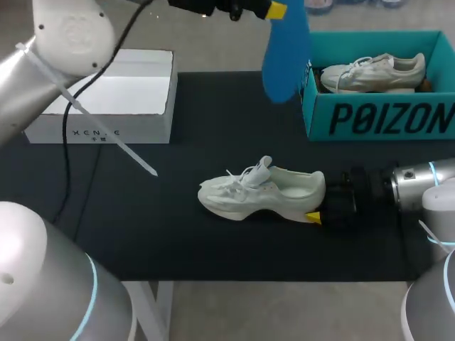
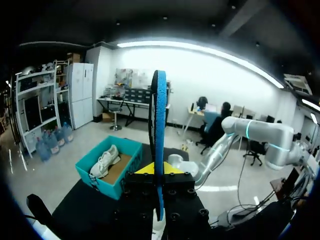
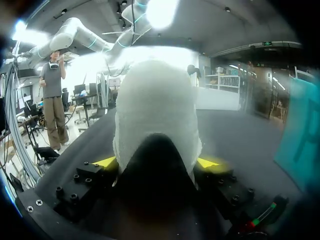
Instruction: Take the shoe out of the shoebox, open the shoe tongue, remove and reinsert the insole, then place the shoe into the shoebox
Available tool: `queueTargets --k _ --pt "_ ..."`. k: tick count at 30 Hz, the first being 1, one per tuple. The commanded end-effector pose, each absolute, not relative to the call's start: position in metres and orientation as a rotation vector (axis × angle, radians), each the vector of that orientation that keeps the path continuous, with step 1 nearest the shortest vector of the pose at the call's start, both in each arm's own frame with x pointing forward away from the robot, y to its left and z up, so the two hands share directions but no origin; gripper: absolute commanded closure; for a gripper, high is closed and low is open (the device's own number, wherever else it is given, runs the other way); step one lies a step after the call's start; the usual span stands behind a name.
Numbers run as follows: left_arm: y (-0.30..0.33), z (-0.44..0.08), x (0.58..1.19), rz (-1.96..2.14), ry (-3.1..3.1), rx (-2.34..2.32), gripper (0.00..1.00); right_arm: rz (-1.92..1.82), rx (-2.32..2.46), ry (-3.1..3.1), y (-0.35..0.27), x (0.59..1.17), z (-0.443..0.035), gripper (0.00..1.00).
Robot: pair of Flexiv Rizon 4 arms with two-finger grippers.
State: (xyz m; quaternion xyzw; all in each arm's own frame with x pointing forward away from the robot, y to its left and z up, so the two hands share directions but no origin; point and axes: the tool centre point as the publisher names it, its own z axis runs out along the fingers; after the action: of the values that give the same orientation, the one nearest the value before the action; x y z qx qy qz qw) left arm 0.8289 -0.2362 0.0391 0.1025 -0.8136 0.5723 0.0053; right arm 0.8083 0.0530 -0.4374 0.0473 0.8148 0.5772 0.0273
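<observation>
A white shoe (image 1: 259,192) stands on its sole on the black mat (image 1: 142,220), toe toward the left. My right gripper (image 1: 318,203) is shut on its heel; in the right wrist view the heel (image 3: 155,105) fills the gap between the yellow fingertips (image 3: 106,162). My left gripper (image 1: 274,10) hangs high over the table's far side, shut on a blue insole (image 1: 286,50) that dangles beside the teal shoebox (image 1: 377,117). In the left wrist view the insole (image 2: 159,115) stands edge-on between the fingers of that gripper (image 2: 159,169).
A second white shoe (image 1: 373,73) lies inside the teal shoebox at the far right. A white open box (image 1: 106,96) sits at the far left of the mat. A cable and zip tie hang from my left arm over the mat's left part.
</observation>
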Motion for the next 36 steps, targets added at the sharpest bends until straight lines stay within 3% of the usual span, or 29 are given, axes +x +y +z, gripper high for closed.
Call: queueTargets --k 1,31,32,33,36 --pt "-0.209 0.049 0.827 1.788 -2.332 0.053 1.00 1.780 0.146 2.519 0.055 0.808 -0.444 1.00" --pt "-0.198 0.043 0.862 1.552 -2.418 0.093 1.00 1.780 0.146 2.519 0.055 0.808 -0.444 1.00" --pt "-0.198 0.043 0.862 1.552 -2.418 0.093 1.00 1.780 0.146 2.519 0.055 0.808 -0.444 0.60" --pt "-0.198 0.043 0.862 1.552 -2.418 0.093 1.00 1.780 0.146 2.519 0.055 0.808 -0.444 0.00" --pt "-0.198 0.043 0.862 1.552 -2.418 0.093 1.00 1.780 0.146 2.519 0.055 0.808 -0.444 0.00"
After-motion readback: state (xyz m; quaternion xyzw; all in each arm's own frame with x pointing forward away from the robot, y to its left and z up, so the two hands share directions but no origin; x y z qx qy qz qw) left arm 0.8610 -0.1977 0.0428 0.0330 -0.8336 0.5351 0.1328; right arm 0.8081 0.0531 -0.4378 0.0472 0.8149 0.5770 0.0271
